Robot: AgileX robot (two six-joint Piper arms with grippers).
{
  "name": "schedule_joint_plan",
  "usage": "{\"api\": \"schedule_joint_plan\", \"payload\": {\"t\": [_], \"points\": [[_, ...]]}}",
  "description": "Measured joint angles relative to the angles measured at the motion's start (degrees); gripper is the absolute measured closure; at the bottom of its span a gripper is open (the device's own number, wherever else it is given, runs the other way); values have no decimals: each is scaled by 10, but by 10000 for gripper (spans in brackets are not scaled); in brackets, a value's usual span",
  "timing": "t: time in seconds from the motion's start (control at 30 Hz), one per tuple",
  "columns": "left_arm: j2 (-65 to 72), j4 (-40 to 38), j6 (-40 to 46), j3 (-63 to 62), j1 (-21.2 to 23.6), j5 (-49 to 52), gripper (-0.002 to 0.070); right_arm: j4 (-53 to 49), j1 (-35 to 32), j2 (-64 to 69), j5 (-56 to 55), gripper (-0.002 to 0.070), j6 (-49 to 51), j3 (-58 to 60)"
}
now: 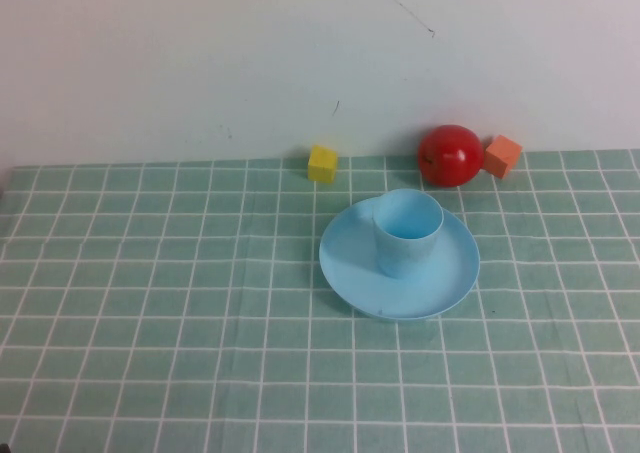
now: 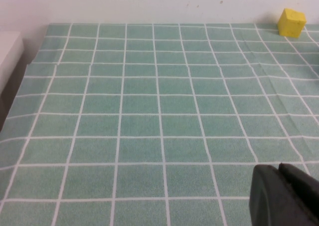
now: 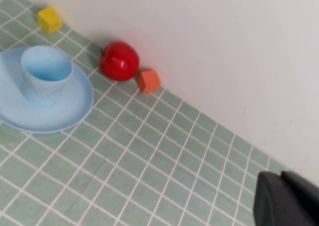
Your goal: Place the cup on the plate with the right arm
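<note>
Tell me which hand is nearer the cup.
Probably right. The right hand views the cup standing on the plate, well off from it. The left hand sees only the yellow cube and tablecloth, no cup.

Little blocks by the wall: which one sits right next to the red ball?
The orange block, beside the red ball; the yellow block stands apart, further left.
</note>
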Motion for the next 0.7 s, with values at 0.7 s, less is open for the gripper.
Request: {"api": "schedule_joint_plan", "payload": {"t": [0.7], "points": [[0,0,0,0,0,0,678,32,-6,-26,6,679,43,185]]}}
